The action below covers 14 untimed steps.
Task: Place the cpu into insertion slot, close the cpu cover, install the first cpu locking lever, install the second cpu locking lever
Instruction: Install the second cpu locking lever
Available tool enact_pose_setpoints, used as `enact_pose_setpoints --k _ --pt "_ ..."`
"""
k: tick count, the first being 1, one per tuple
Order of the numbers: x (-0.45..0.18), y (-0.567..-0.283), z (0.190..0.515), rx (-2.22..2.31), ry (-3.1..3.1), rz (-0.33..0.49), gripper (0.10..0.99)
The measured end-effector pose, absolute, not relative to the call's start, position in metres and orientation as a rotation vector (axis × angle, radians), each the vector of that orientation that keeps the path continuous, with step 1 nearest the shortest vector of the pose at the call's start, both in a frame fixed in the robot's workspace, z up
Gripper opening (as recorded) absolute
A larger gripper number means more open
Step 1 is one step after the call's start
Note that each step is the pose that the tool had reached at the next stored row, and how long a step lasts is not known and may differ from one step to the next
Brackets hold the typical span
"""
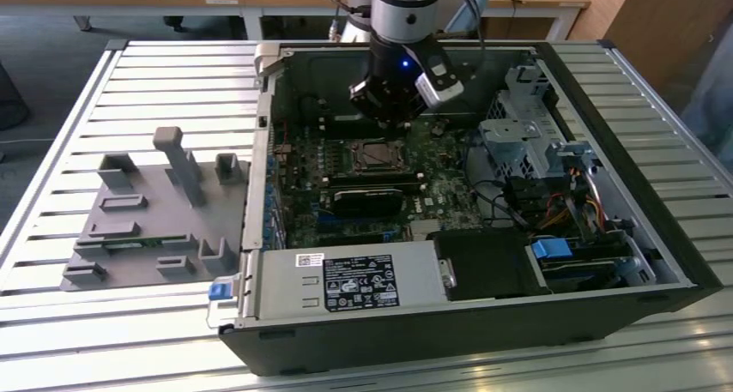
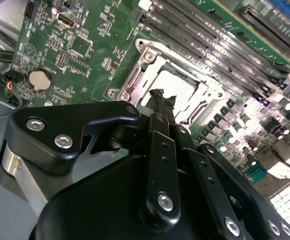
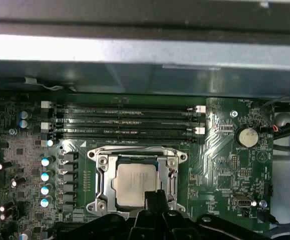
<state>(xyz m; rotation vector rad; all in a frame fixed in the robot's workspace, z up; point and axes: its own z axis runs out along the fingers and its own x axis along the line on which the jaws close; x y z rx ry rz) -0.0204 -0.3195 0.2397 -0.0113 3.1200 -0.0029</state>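
A square silver-grey cpu [image 3: 136, 183] lies flat in the insertion slot [image 3: 103, 185] on a green motherboard [image 3: 225, 170]. In both wrist views its pale metal top [image 2: 177, 91] shows through the large window of the cpu cover [image 3: 171, 172], a thin silver frame lying closed down around the chip.

The gripper [image 3: 157, 197] hangs directly over the socket. Its black fingers [image 2: 161, 102] are drawn together into one narrow tip, with nothing held between them. In the second wrist view that tip sits at the edge of the chip, over the cover frame; whether it touches the metal cannot be told.

Beside the socket run long black memory slots [image 3: 124, 120], and a round coin battery [image 3: 246, 136] sits on the board nearby.

In the exterior view, the arm [image 1: 401, 45] reaches down into an open desktop computer case [image 1: 458, 323] lying on a slatted metal table [image 1: 103, 92], with the gripper [image 1: 390, 122] just above the socket [image 1: 375, 156]. A grey plastic fixture [image 1: 154, 212] stands on the table to the exterior view's left of the case.
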Motion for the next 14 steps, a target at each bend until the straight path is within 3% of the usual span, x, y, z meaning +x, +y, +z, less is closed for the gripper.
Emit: enact_pose_setpoints --k 14 --pt "-0.020 -0.339 0.240 -0.011 3.130 0.038 0.106"
